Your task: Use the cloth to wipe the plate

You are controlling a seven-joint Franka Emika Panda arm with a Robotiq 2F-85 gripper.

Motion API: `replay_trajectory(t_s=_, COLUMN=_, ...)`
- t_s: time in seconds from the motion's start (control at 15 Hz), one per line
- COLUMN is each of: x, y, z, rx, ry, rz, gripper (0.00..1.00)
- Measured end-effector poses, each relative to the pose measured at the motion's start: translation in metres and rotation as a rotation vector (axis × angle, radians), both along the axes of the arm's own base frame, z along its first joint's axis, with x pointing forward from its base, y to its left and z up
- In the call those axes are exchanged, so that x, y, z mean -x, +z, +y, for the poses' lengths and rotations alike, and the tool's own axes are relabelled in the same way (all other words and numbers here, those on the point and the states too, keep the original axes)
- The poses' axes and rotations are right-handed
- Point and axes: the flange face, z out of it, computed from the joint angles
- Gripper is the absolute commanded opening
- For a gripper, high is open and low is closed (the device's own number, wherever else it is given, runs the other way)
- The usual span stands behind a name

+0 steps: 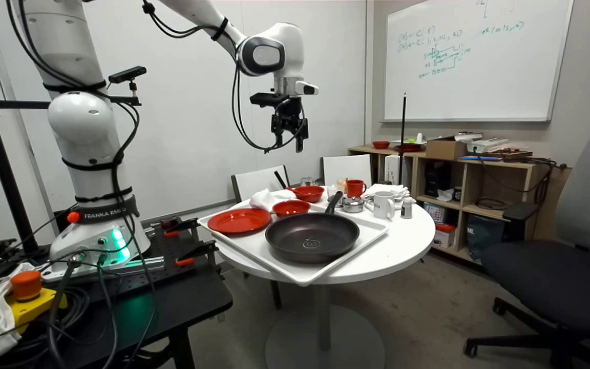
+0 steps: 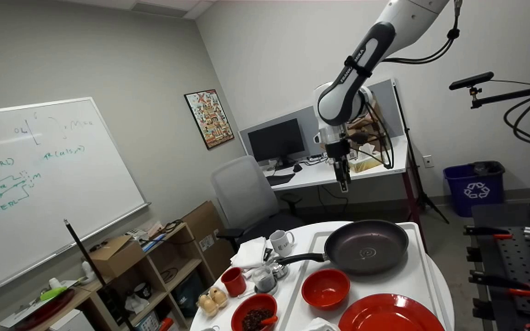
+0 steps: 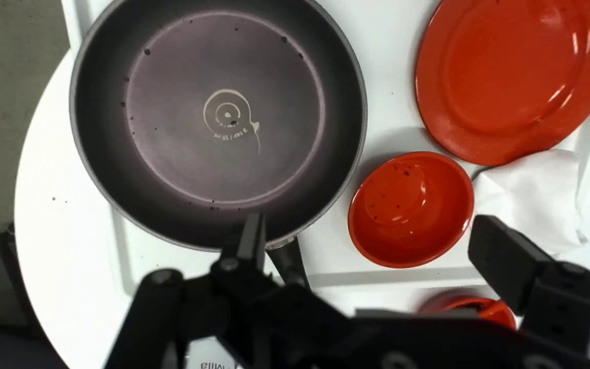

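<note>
Two empty fingers [image 3: 501,259] hang apart, apparently pre-grasp, and should next descend to pinch the white cloth [image 3: 535,193] beside the red plate [image 3: 515,77].

FRANKA EMIKA on arm [image 2: 371,46], Mila on mug [image 2: 280,243], recycling-marked bin [image 2: 458,184]

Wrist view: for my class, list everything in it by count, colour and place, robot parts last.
table: 1, white, left and bottom
tray: 1, white, on table
pan: 1, black, upper left
plate: 1, red, upper right
bowl: 1, red, right of centre
cloth: 1, white, beside plate
second bowl: 1, red, lower right, partly hidden
utensil: 1, red, in second bowl
mug: 1, white, bottom, mostly hidden
specks: many, dark, in pan and bowl
chair: 1, dark, lower left
floor: 1, grey, left edge
gripper: 1, black, open, bottom
</note>
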Motion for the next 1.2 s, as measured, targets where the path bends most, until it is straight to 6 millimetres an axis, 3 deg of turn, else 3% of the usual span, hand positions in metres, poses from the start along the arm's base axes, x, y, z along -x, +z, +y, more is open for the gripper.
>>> replay_trajectory(t_s=0.33, x=-0.024, y=-0.039, z=0.088, rx=0.209, ry=0.153, rz=-0.059, gripper=1.0)
replay_trajectory(t_s=0.8, x=-0.018, y=-0.08, z=0.217, rx=0.442, ry=0.369, rz=-0.133, gripper=1.0)
replay_trajectory(t_s=1.2, x=-0.029, y=-0.118, z=0.29, rx=0.399, ry=0.458, rz=-0.143, gripper=1.0)
